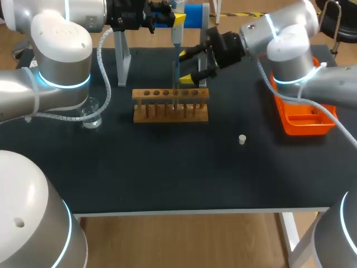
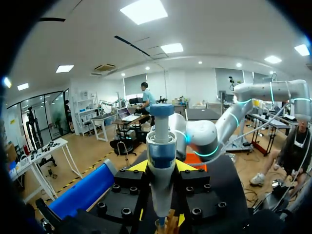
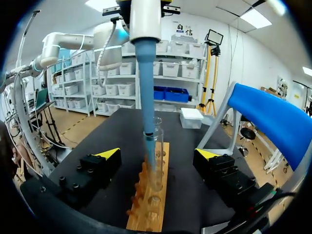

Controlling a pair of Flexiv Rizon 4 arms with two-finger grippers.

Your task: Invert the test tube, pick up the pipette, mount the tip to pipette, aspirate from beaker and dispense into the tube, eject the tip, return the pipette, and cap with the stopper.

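Note:
My left gripper (image 1: 175, 21) is shut on the white pipette (image 2: 161, 156), holding it upright over the wooden rack (image 1: 170, 104). The pipette's blue tip (image 3: 146, 107) reaches down into the clear test tube (image 3: 155, 156), which stands upright in a rack hole. My right gripper (image 3: 157, 158) is open; its fingers stand wide on either side of the tube and touch nothing. In the head view the right gripper (image 1: 188, 67) sits just behind the rack. A glass beaker (image 1: 92, 115) stands left of the rack. The small white stopper (image 1: 242, 139) lies on the mat to the rack's right.
A grey pipette stand (image 1: 122, 61) with a blue top bar (image 1: 195, 15) rises behind the rack, close to both grippers. An orange tray (image 1: 304, 114) sits at the right edge under my right arm. The black mat (image 1: 167, 167) lies bare in front of the rack.

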